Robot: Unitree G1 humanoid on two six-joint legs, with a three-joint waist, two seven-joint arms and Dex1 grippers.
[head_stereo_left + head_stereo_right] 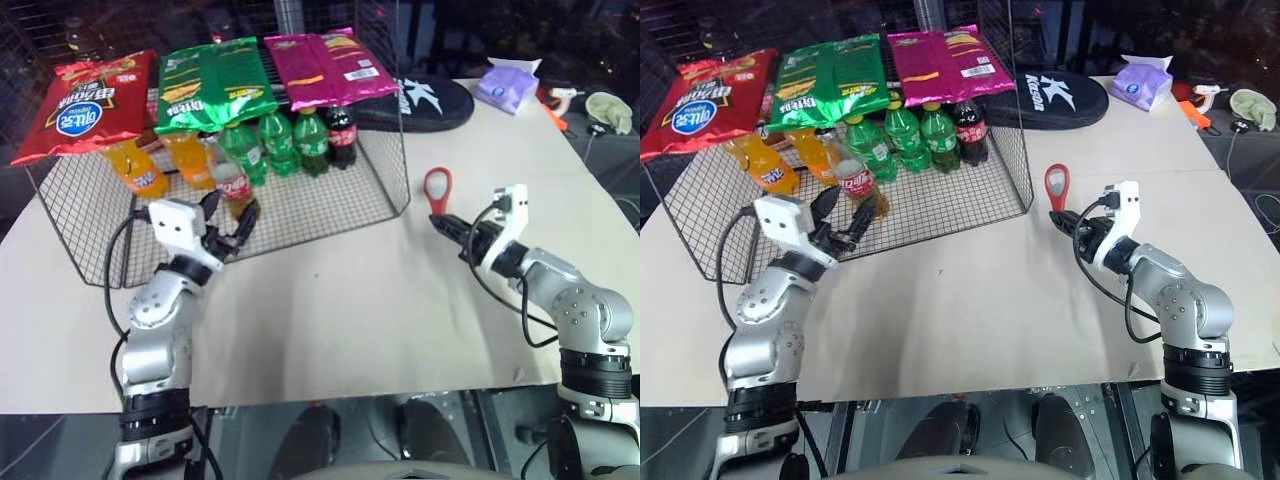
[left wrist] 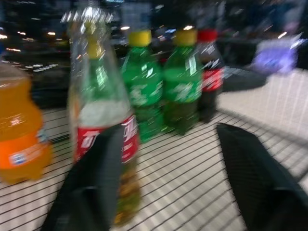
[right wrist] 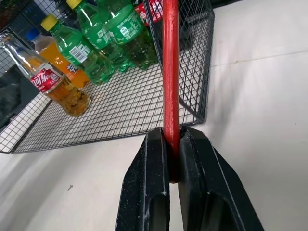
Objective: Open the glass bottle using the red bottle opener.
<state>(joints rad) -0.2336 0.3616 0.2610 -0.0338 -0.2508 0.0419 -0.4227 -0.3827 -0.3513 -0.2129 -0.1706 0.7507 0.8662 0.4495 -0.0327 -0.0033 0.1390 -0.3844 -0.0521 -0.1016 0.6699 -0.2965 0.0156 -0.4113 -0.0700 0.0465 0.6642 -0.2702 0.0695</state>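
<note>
**Opener in hand, bottle not yet gripped**

Right gripper (image 1: 441, 222) had its fingers clamped tight on the handle of the red bottle opener (image 1: 437, 190), ring head standing up above the fingers, out over the pale surface (image 1: 350, 310) just beside the wire basket (image 1: 385, 205). Left gripper (image 1: 228, 228) sat at the open front of the basket, fingers spread wide, holding nothing. The glass bottle (image 1: 232, 182) stood on the basket floor right ahead of those fingers, leaning a bit, cap still on as far as I could tell. In the left wrist view one finger (image 2: 94, 183) overlapped the bottle's lower half; contact could not be confirmed.

Step in hand, as I judged it: securing the bottle. Next move likely called for closing the left fingers around the bottle body, steadying it, then bringing the opener's ring across to the cap.

Orange drinks, green bottles and a dark cola bottle (image 1: 342, 135) stood behind it. Snack bags (image 1: 215, 80) lay over the basket's back edge. Further off: a black bag (image 1: 425, 100) and a purple tissue pack (image 1: 507, 85). Dark room behind.
</note>
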